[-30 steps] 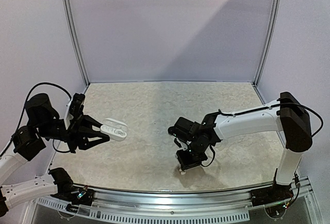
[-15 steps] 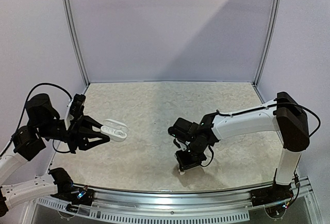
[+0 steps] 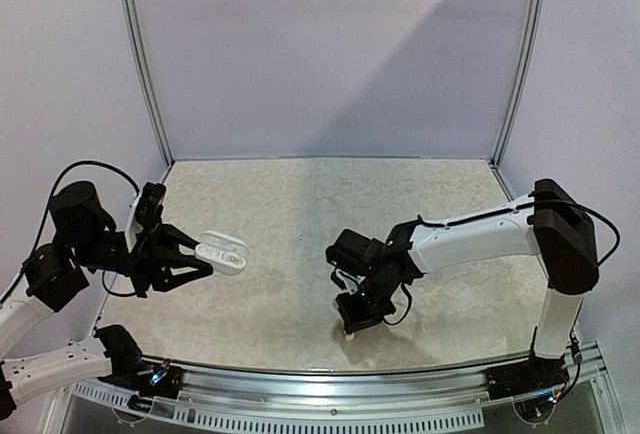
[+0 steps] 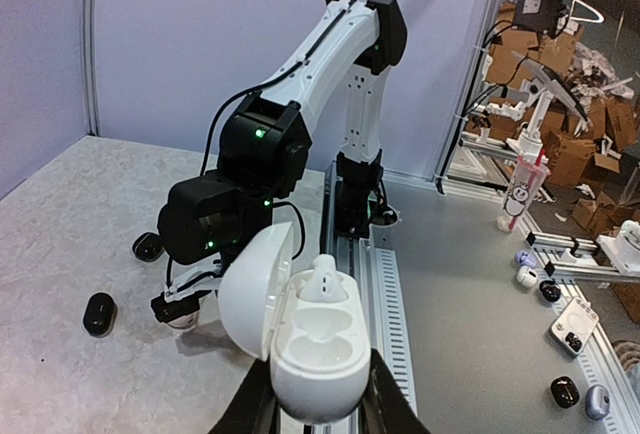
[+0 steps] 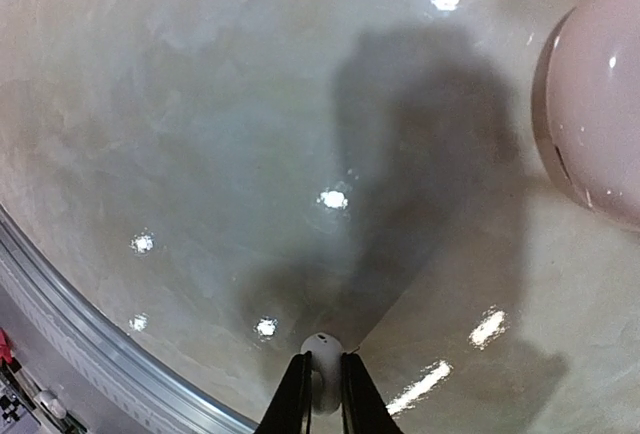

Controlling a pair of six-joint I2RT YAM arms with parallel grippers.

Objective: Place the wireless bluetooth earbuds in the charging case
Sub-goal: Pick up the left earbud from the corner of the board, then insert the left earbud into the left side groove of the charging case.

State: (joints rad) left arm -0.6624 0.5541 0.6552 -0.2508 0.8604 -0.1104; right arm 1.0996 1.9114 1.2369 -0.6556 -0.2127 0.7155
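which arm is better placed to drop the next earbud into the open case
Right. The right claw is down at the table, pinched on a white earbud. The left claw is busy holding the open charging case, one socket empty.

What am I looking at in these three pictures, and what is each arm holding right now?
Two robot arms stand at a table. The wide picture comes from a fixed camera above and behind them; the other two from a camera on each wrist. The left end effector holds an open white charging case with one white bud seated inside. The right end effector pinches a white earbud at the table's near edge. Two closed black cases lie on the table.
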